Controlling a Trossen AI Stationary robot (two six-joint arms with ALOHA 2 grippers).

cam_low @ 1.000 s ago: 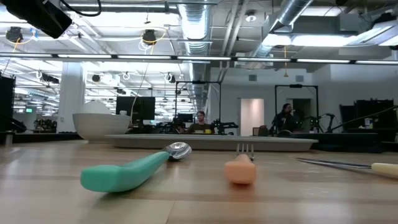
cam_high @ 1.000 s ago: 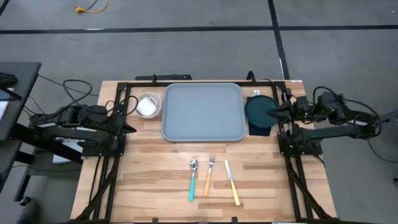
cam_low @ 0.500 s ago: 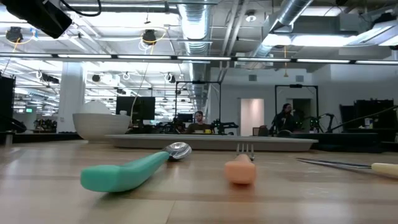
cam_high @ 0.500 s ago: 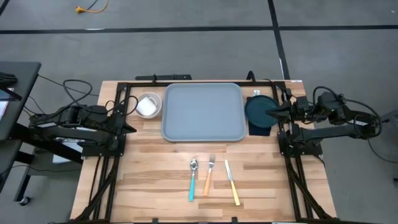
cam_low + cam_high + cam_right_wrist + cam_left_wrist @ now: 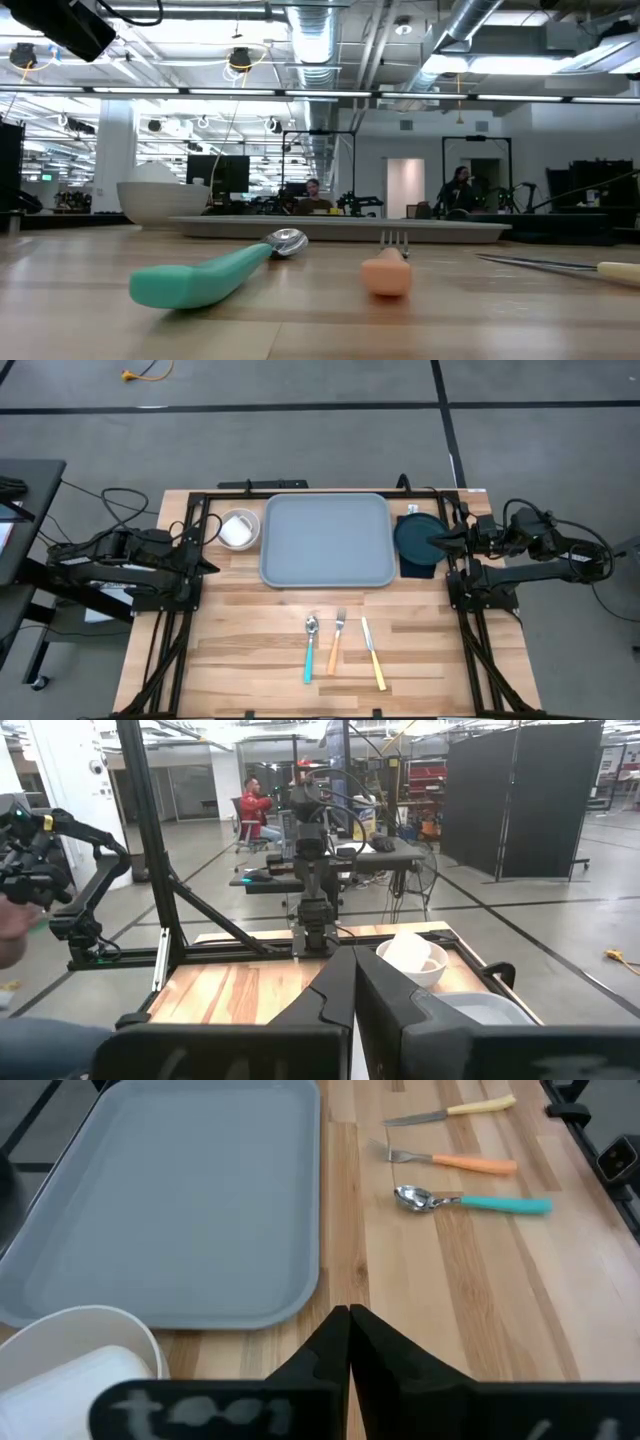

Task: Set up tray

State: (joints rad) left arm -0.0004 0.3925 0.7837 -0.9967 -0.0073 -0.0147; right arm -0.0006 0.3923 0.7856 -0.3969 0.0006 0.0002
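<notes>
Two arms flank the wooden table [image 5: 250, 650] we look down on, and neither is holding anything. The left gripper [image 5: 213, 567] hangs at the table's nine o'clock edge with its fingers pressed tightly together, pointing inward toward the middle. The right gripper [image 5: 430, 541] sits at the three o'clock edge, its fingers likewise clenched on nothing, its tip over the dark teal plate [image 5: 415, 535].

We find the tray [image 5: 327, 540] lying flat at the twelve o'clock side of the table, centred between the two arms and bare on its surface. At its nine o'clock, just beside its rim, stands a white bowl [image 5: 238, 529]. At its three o'clock lies the teal plate, resting on a dark navy napkin [image 5: 421, 568] that peeks out beneath it.

Toward six o'clock, well apart from the tray, we see three pieces of cutlery lying side by side with handles toward the near edge: a spoon with a teal handle [image 5: 309, 651], a fork with an orange handle [image 5: 336, 641], and a knife with a yellow handle [image 5: 373, 654].

From table height we see people seated far back in the room [image 5: 312, 198].
</notes>
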